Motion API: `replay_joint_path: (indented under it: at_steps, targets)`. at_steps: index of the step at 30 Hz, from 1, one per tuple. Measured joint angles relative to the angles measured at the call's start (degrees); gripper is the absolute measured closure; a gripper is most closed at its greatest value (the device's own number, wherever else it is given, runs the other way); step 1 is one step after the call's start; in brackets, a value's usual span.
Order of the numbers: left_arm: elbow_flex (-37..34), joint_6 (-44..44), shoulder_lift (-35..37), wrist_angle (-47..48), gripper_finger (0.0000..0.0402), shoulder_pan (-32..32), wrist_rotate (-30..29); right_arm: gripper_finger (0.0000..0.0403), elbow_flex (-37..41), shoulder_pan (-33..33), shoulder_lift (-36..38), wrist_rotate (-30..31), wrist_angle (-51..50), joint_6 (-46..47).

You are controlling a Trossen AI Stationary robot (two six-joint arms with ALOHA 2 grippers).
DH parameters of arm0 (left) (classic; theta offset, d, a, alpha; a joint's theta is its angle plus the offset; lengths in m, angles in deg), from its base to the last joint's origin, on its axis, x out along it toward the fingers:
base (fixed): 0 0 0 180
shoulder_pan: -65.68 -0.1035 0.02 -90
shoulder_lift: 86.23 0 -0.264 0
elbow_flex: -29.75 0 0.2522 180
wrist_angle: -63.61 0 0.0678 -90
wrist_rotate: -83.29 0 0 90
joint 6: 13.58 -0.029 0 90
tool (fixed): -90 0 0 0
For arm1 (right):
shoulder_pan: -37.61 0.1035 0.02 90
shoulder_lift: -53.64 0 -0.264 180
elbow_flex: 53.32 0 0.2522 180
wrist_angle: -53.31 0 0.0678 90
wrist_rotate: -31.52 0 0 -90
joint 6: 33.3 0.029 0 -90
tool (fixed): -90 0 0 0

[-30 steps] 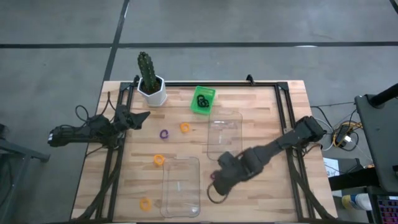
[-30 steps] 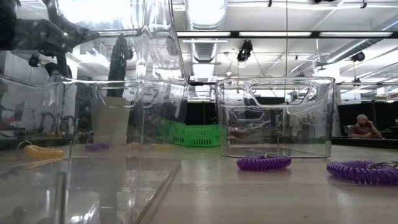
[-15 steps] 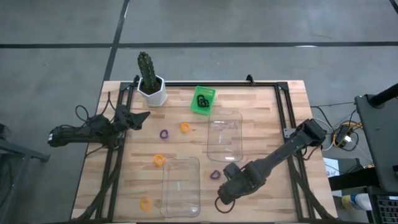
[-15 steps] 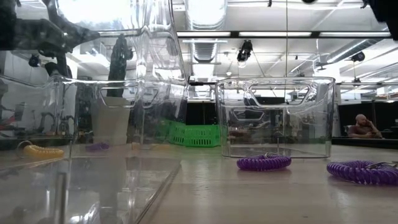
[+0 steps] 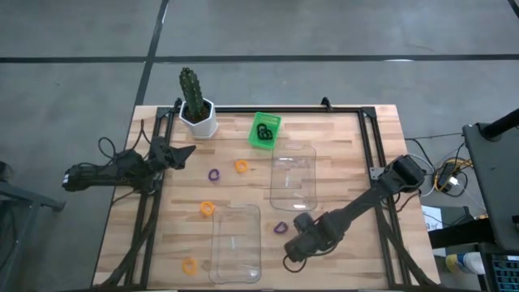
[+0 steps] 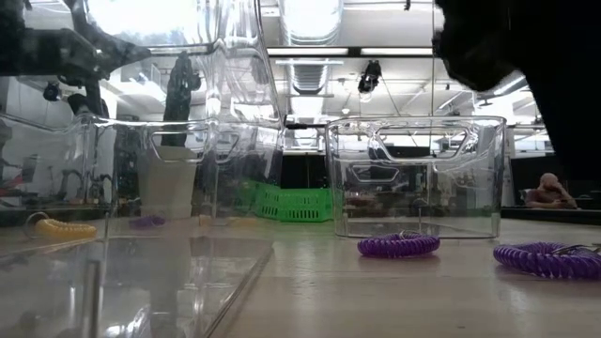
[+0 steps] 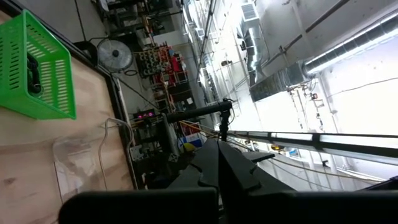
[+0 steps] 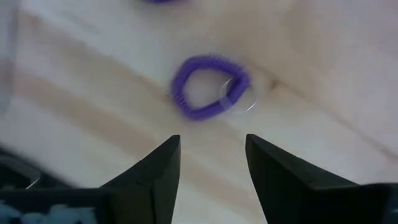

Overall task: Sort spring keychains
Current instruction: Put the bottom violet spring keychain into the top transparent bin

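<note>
Right wrist view: open claw (image 8: 211, 158) above purple keychain (image 8: 208, 87).

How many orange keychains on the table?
3. First orange keychain left of far tray; second by near tray corner; third at front-left. Trays may hide more.

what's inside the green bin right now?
The high view shows dark coiled loops lying in the green bin; they look black. How many there are cannot be counted. In the left wrist view its mesh wall covers most of the inside.

clear trays (image 5: 293, 174) mid-table, bare wood (image 5: 340, 154) around
</note>
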Motion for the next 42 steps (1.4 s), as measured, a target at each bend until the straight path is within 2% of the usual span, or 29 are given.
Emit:
replay_joint_path:
  at_steps: [5, 10, 28, 42]
  targets:
    - [0.0, -0.3, 0.0, 0.0, 0.0401, 0.0, 0.0, 0.0229, 2.3, -0.3, -0.1, 0.4, 1.0, 1.3]
    - [0.0, -0.2, 0.0, 0.0, 0.0401, 0.0, 0.0, 0.0234, 3.4, -0.5, -0.1, 4.0, 1.4, 0.6]
    - [0.0, 0.1, 0.0, 0.0, 0.0401, 0.0, 0.0, 0.0270, 5.6, -0.7, -0.7, 4.1, 6.4, 7.5]
    - [0.0, 0.0, 0.0, -0.1, 0.0401, 0.0, 0.0, 0.0299, 5.3, -0.7, -3.2, 2.9, 8.2, 7.2]
